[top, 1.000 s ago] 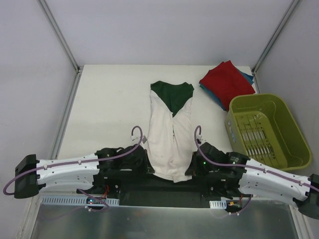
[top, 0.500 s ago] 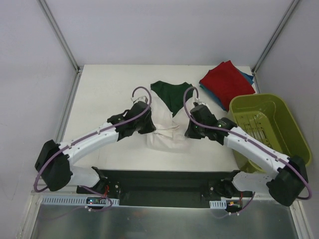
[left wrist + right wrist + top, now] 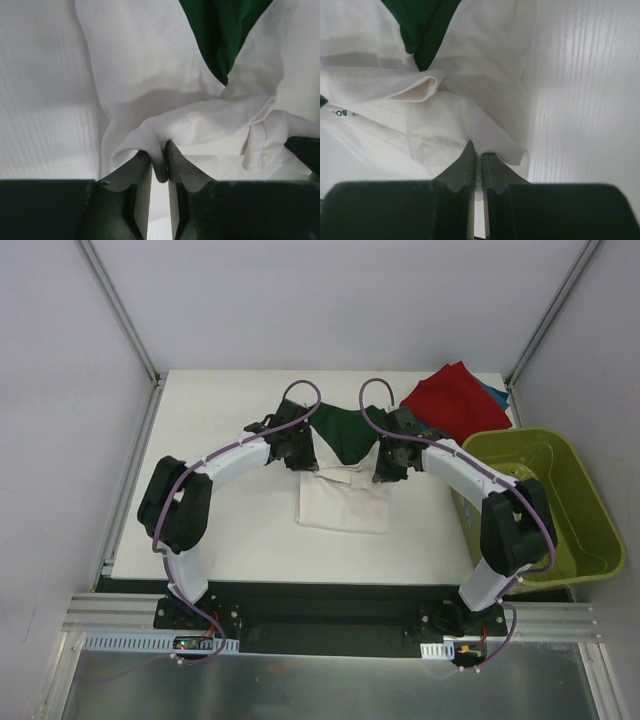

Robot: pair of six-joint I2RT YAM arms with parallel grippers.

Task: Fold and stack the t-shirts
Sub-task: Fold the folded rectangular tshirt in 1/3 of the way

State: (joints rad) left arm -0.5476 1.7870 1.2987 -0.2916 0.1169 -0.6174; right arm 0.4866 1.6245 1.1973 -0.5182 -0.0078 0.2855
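Cloth is pinched from both sides: left gripper [image 3: 161, 155] nearly closed on a fold of the cream-white t-shirt [image 3: 345, 505], which lies mid-table, green sleeves at the far end; right gripper [image 3: 477, 152] clamped on its hem; red t-shirt [image 3: 455, 405] folded at far right, near the basket [image 3: 520, 435]

Robotics lab for sure: white table [image 3: 220, 440], bare grey walls [image 3: 300, 300], aluminium rail [image 3: 110, 618] and bolted-down arm bases [image 3: 185, 610] at 6 o'clock.
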